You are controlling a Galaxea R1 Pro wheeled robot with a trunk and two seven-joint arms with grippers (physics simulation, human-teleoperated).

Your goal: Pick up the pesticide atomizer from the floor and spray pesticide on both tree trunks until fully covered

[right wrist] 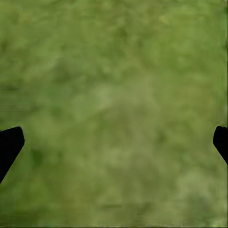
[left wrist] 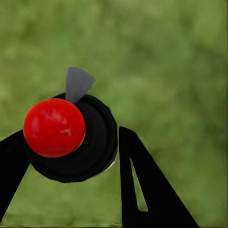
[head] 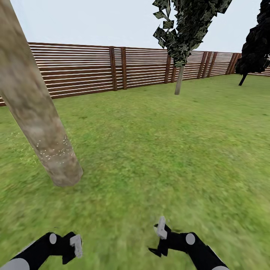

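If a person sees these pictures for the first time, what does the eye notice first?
First the thick tree trunk, leaning across the head view's left side, with white specks near its base. Then, in the left wrist view, the red-capped atomizer between the left gripper's fingers, over the lawn.

Tree trunk (head: 35,112) stands left on lawn (head: 157,142), fence (head: 93,67) behind.

Thick mottled beige-grey tree trunk (head: 35,123): matt, rough w/ white specks. Brown slatted wood fence (head: 82,67) matt; round red atomizer cap (left wrist: 54,127) glossy plastic.
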